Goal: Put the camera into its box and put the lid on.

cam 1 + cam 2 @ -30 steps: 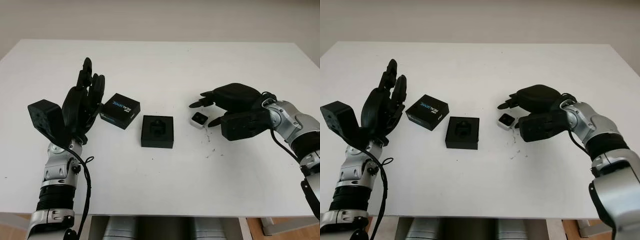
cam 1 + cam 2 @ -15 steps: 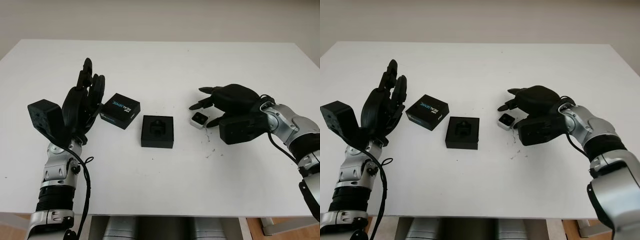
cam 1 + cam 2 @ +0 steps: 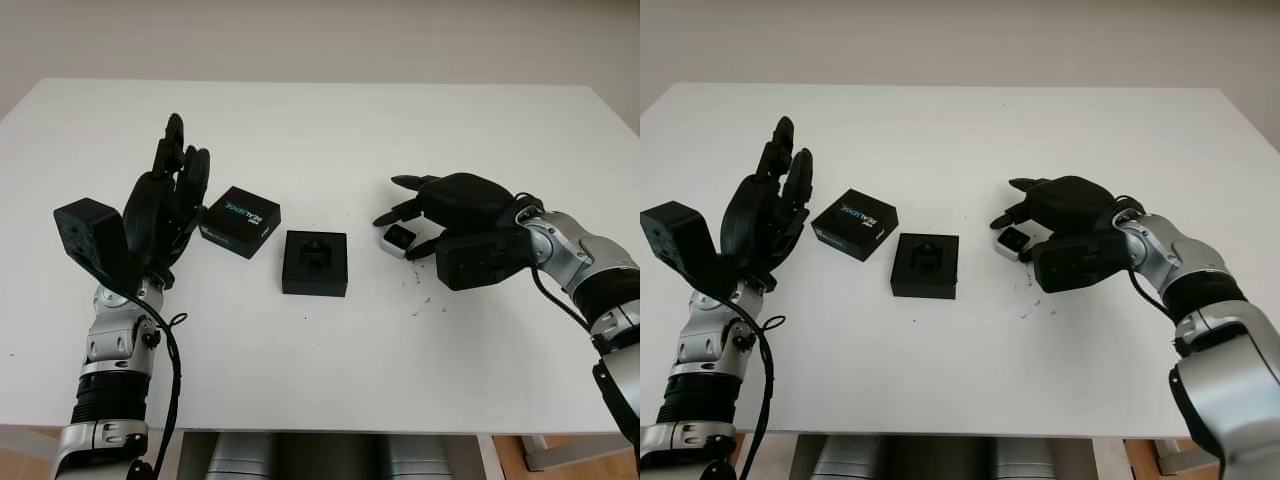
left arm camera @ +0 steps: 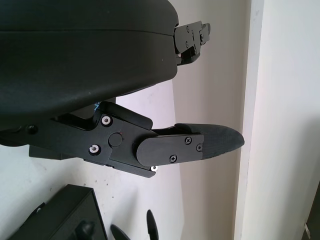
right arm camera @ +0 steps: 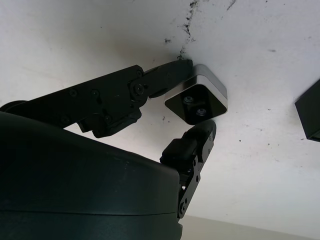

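Reaching is where you are: your right hand (image 3: 440, 215) sits to the right of the open black square box with a moulded insert (image 3: 315, 263), and its fingers (image 5: 165, 75) are spread around the small silver-edged cube camera with a dark lens face (image 3: 399, 239), one finger on each of two opposite sides in the right wrist view. That camera sits on the white tabletop (image 3: 330, 130) just right of the box, apart from it, outside the insert. It is not lifted off the surface. Some dark specks (image 3: 425, 300) mark the tabletop below the right hand, right of the box. The flat black lid with white and blue lettering (image 3: 240, 222) lies just up and left of the box, close to its corner, printed face up. Your left hand (image 3: 165, 205) is raised off the table, left of the box and just beside the lid, open and holding nothing.
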Tool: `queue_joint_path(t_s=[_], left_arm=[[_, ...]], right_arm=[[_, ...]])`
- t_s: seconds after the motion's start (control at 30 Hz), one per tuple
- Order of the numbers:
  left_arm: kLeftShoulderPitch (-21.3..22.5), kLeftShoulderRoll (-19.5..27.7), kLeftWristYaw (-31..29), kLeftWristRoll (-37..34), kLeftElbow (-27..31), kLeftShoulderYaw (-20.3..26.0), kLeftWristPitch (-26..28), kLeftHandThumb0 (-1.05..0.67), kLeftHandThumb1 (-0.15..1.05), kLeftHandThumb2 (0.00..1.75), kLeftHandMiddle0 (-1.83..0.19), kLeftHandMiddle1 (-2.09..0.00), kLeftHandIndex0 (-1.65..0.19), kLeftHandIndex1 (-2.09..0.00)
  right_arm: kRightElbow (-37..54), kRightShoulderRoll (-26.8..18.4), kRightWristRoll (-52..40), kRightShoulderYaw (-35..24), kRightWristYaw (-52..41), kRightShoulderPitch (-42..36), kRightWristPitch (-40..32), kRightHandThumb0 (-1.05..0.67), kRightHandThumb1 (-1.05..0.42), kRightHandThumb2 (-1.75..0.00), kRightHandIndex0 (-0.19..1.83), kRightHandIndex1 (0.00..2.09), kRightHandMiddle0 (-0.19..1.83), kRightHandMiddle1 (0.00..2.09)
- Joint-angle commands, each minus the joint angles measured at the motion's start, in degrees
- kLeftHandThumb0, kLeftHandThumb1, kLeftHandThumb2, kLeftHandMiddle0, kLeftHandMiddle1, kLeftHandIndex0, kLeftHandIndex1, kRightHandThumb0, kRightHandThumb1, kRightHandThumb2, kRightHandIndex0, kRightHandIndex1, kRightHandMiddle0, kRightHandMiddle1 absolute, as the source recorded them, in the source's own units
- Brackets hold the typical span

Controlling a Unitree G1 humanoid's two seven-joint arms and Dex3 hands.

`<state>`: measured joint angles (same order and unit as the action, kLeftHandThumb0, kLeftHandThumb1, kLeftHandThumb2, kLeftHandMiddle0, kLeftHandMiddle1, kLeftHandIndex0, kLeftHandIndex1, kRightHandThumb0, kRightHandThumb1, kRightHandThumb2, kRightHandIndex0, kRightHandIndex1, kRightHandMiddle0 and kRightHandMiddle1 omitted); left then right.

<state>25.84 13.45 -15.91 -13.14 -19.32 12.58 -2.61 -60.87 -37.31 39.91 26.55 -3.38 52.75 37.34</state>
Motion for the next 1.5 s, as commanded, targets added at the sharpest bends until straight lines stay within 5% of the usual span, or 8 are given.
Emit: queue_joint_path(t_s=[0.0,0.27,0.33,0.43,1.03,1.47], left_arm=[[-0.4,0.6,0.0,0.1,0.6,0.1,0.1,-0.68,1.05,0.45,0.19,0.00,0.19,0.00],[-0.3,0.7,0.0,0.2,0.5,-0.1,0.3,-0.67,1.05,0.46,0.19,0.00,0.19,0.00],[-0.3,0.7,-0.1,0.4,0.4,-0.2,0.1,-0.67,1.05,0.47,0.19,0.00,0.19,0.00],[-0.1,0.5,-0.2,0.1,0.3,-0.1,0.1,-0.67,1.05,0.46,0.19,0.00,0.19,0.00],[-0.7,0.5,0.7,0.5,1.6,-0.4,0.8,-0.67,1.05,0.44,0.19,0.00,0.19,0.00],[-1.0,0.6,0.2,0.6,1.3,-0.5,0.5,-0.68,1.05,0.43,0.19,-0.02,0.19,-0.03]], right_arm=[[-0.5,0.2,-0.2,0.0,0.1,-0.1,0.3,-0.34,-0.91,-0.05,0.14,0.06,0.79,0.08],[-0.1,-0.6,1.2,0.5,1.6,-0.1,-0.1,-0.33,-0.92,-0.06,0.17,0.06,0.84,0.22],[-0.1,-0.8,2.1,0.9,2.6,-0.1,-0.3,-0.34,-0.94,-0.06,0.19,0.06,0.50,0.96],[0.2,-1.2,3.7,1.7,2.8,0.2,-0.8,-0.33,-0.96,-0.06,0.20,0.06,0.32,1.32],[-0.2,-1.4,5.7,2.6,3.7,0.5,-1.8,-0.36,-0.95,-0.05,0.24,0.06,0.30,1.40],[-2.3,1.1,-6.5,-4.0,-5.6,-1.5,-4.5,-0.36,-0.93,-0.05,0.23,0.05,0.35,1.42]])
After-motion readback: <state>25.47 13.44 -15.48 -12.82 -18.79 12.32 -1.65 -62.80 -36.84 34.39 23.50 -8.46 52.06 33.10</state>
